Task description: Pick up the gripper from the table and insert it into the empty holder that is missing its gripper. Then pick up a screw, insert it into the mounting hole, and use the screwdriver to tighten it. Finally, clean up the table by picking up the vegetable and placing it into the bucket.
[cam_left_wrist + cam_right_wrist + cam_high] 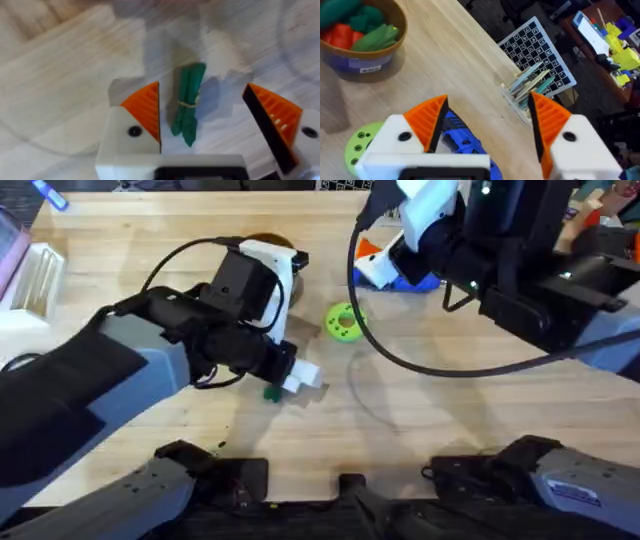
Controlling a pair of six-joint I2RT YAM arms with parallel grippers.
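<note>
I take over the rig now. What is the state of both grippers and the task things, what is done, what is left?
Left gripper: open, low over the table, the vegetable lying between its fingers, not gripped.
Right gripper: open, above the blue screwdriver.
Bucket: already holds toy vegetables, beyond the green disc.
Left: close on the vegetable, carry it to the bucket.
The screw work cannot be judged.

Lime green disc [344, 322], checkerboard card [535, 50]
</note>
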